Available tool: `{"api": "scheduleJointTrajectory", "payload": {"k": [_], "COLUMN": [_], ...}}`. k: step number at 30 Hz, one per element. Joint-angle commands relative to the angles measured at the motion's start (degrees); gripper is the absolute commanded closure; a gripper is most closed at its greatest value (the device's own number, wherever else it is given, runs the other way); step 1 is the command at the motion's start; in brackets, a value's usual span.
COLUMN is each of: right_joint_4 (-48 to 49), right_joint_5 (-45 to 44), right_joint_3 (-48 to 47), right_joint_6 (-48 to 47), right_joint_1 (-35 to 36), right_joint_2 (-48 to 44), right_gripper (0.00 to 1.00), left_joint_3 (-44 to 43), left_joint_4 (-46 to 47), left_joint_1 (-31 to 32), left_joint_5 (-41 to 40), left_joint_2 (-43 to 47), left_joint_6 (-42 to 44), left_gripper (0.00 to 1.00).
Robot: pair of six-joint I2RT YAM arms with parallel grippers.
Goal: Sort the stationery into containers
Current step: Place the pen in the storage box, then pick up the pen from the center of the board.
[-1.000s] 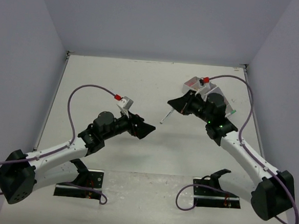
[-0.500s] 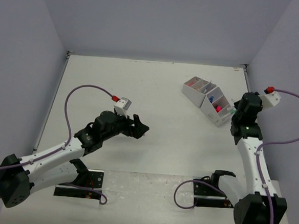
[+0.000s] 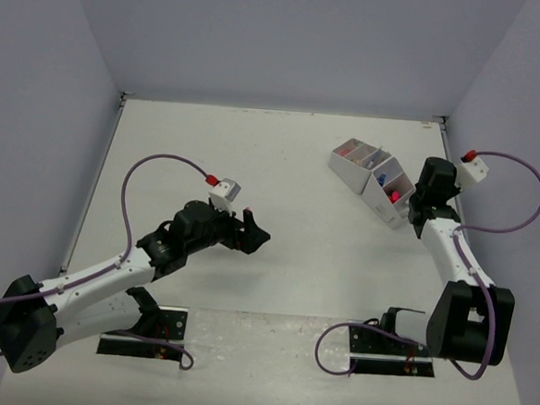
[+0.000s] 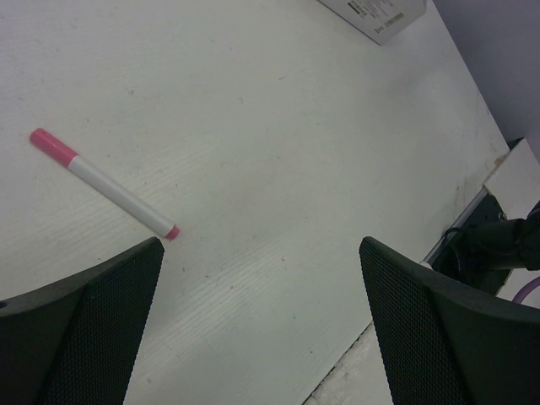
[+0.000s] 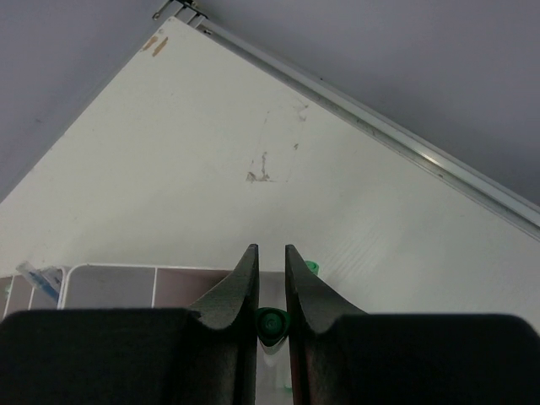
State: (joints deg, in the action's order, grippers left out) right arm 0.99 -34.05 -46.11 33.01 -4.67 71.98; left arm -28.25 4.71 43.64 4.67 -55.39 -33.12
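Left hand hovering over bench, fingers gaping wide; pink-capped pen lying on bench just beyond one fingertip. Right hand hanging above organizer at bench's right side, pinching green-tipped pen.

Top view: fixed high behind the arm bases, facing down over the whole desk, white organizer at far right. Left wrist: low and close, left of the organizer, angled toward its corner. Right wrist: just over the organizer, facing past it to the desk's far rim. Organizer common to all three.
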Motion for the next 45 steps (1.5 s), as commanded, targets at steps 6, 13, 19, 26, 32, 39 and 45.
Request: {"api": "scheduleJointTrajectory", "payload": {"k": [6,13,19,26,32,39,45], "right_joint_4": [2.5,-0.3,-6.6,-13.6,-13.7,-13.7,-12.7], "right_joint_5": [1.0,4.5,8.4,16.9,20.2,22.1,24.4], "right_joint_3": [1.3,-0.6,-3.5,-5.4,-2.8,-3.2,-2.4], "right_joint_6": [2.6,2.7,0.9,-4.1,-4.7,-5.6,-5.7], "right_joint_1": [-0.3,-0.3,4.1,11.7,11.8,11.7,11.8], "right_joint_2": [1.7,1.1,-9.3,-17.8,-21.2,-20.2,-21.3], "right_gripper": [0.69,0.47,0.44,0.42,0.41,0.39,0.40], "left_joint_3": [0.9,-3.2,-9.6,-18.0,-26.7,-32.2,-30.7], "left_joint_4": [0.1,-6.8,-12.9,-16.2,-24.1,-30.6,-30.9], "left_joint_1": [0.1,0.0,0.1,0.2,1.0,4.3,4.4], "left_joint_5": [-0.1,-10.6,-19.4,-23.1,-28.5,-32.7,-31.6], "left_joint_2": [0.6,-5.3,-14.4,-25.9,-37.4,-46.7,-50.9], "left_joint_6": [1.1,-2.5,-7.4,-12.7,-15.9,-19.9,-21.1], "left_gripper": [0.00,0.00,0.02,0.15,0.29,0.54,0.71]}}
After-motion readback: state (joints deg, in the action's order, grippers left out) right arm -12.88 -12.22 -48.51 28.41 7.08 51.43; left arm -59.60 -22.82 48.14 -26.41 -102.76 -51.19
